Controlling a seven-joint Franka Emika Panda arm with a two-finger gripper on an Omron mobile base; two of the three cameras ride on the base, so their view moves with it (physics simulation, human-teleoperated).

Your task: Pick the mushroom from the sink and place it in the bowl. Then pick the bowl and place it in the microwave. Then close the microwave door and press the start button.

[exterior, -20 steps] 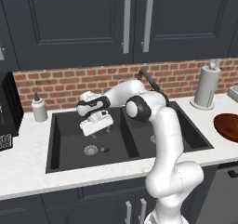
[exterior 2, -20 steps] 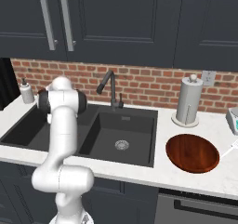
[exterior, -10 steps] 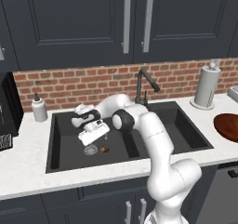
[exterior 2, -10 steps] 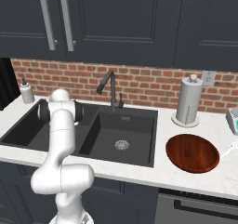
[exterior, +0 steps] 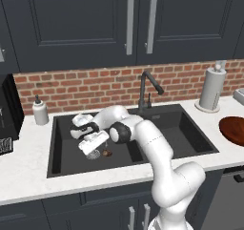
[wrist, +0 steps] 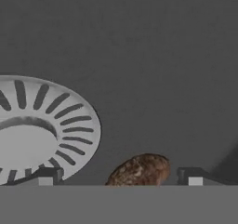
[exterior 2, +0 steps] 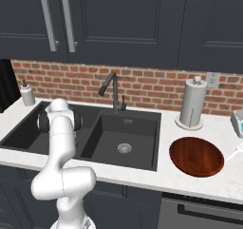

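The mushroom (wrist: 139, 171) is lying on the floor of the left basin of the sink (exterior: 186, 150), just beside the round silver drain (wrist: 39, 130) and toward the front edge of that basin; in the left base view it is being seen as a small brown lump (exterior: 107, 153) next to the lowered hand. It is being straddled by the gripper (wrist: 122, 175), whose jaws are spread wide with one tip on each side of the cap and nothing clamped between them. That placement is being judged as the set-up for a pinch across the cap, with the drain left outside the tips so that only the mushroom is taken; the fingertips (wrist: 195, 175) are sitting close to the basin floor, so a closing move is judged to be what comes next. The arm (exterior: 143, 138) is being reached down and leftward over the divider because the mushroom sits low in the far basin.

Counted outward: one mushroom; two basins, each with one drain, the right one (exterior 2: 124, 148) being seen bare; one dark gooseneck tap (exterior 2: 112, 88) at the back edge; one bowl (exterior 2: 196, 156) resting on the worktop to the right of the sink, well apart from the mushroom; one paper-towel roll (exterior 2: 191, 104) behind the bowl; one soap bottle (exterior: 40, 112) at the sink's back left corner.
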